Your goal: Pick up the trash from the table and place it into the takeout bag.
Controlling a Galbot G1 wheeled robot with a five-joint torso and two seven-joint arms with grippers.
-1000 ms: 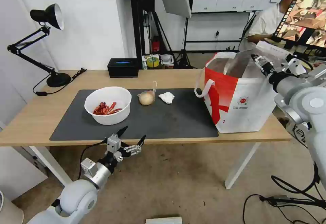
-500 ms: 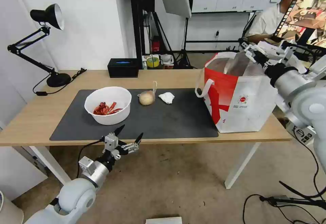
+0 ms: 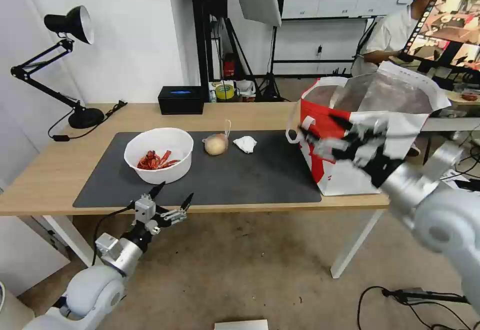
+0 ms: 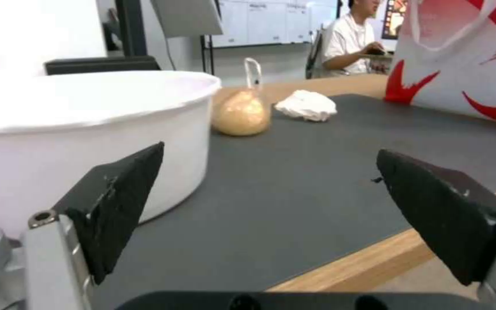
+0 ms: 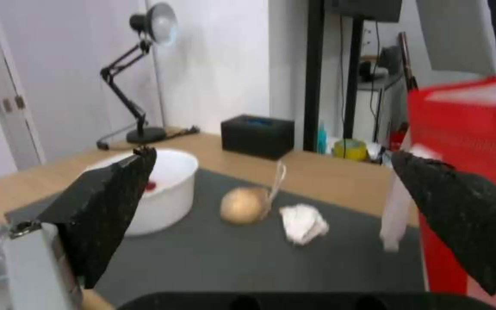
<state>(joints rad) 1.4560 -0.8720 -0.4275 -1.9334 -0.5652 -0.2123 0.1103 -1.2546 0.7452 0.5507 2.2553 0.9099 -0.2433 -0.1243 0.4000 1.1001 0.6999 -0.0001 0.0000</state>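
On the table's (image 3: 60,170) dark mat (image 3: 250,175) sit the trash pieces: a white bowl of red shells (image 3: 159,155), a tan bagged lump (image 3: 216,144) and a crumpled white tissue (image 3: 245,143). The red-and-white takeout bag (image 3: 360,170) stands open at the table's right end. My right gripper (image 3: 320,126) hangs open in front of the bag's left face, above the mat, holding nothing. My left gripper (image 3: 172,197) is open just above the table's front edge, near the bowl (image 4: 87,129). The right wrist view looks across the lump (image 5: 245,204) and tissue (image 5: 304,221).
A black desk lamp (image 3: 65,25) stands at the table's back left, with a black tissue box (image 3: 181,99) at the back edge. A monitor (image 3: 450,25) sits behind the bag on the right. Cables lie on the floor at the lower right.
My right arm has swung from above the bag's top down and leftward, to the front of the bag. My left gripper has moved to the left, still open.
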